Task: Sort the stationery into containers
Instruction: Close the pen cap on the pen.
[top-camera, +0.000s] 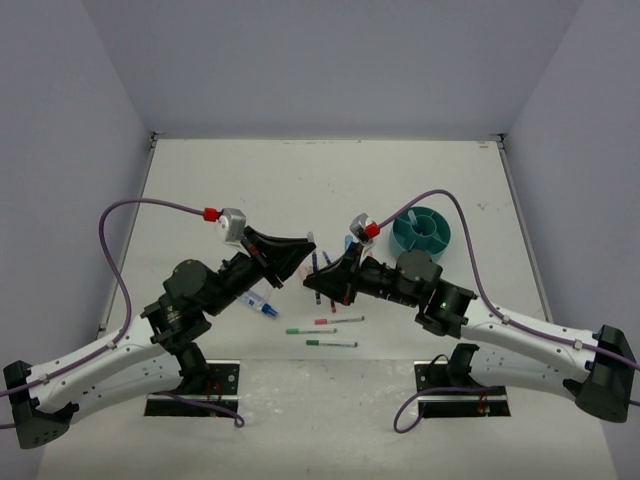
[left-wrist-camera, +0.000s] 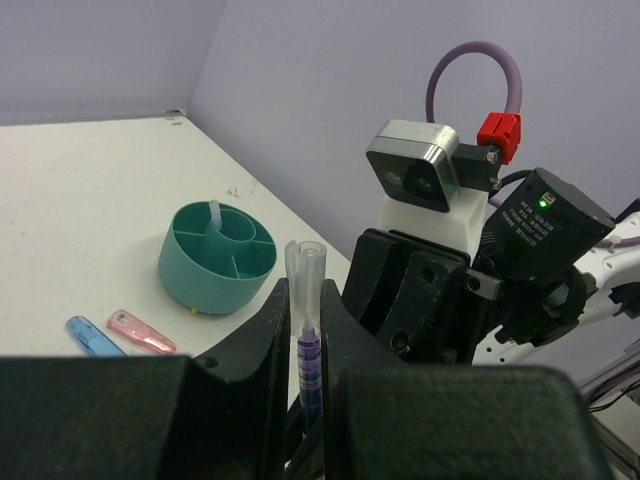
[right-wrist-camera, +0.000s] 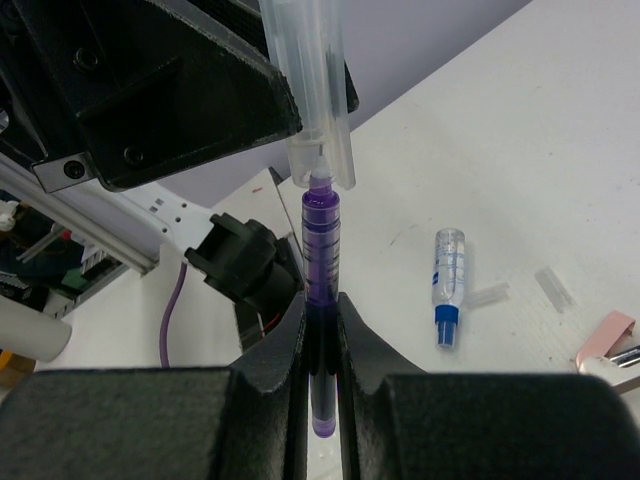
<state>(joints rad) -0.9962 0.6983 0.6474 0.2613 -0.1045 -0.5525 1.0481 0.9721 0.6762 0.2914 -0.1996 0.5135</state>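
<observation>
Lavender walls (top-camera: 330, 60) enclosed a white desk (top-camera: 300, 180), with two robot arms reaching in from its near edge and meeting above the middle. The right gripper (right-wrist-camera: 320, 310) had its jaws clenched on the barrel of a purple pen (right-wrist-camera: 320, 240). The left gripper (left-wrist-camera: 305, 300) had its jaws clenched on a clear cap (right-wrist-camera: 310, 90), which sat right at the pen's tip. Whether the cap was fully seated could not be told.

Sorting looked barely begun. A round teal cup (left-wrist-camera: 195, 275) stood on the right side of the desk, and only one pale stick-like item (left-wrist-camera: 213, 215) showed in its compartments. Most stationery lay loose on the desk:
- two green pens (top-camera: 331, 343) and a pink pen (top-camera: 338, 321) between the arm bases
- a clear blue-capped tube (right-wrist-camera: 448, 275)
- two short clear pieces (right-wrist-camera: 553, 288) just beyond the tube
- a blue piece (left-wrist-camera: 90, 337) and a pink piece (left-wrist-camera: 140, 331) near the cup

All of these, and the purple pen, had yet to go in.
</observation>
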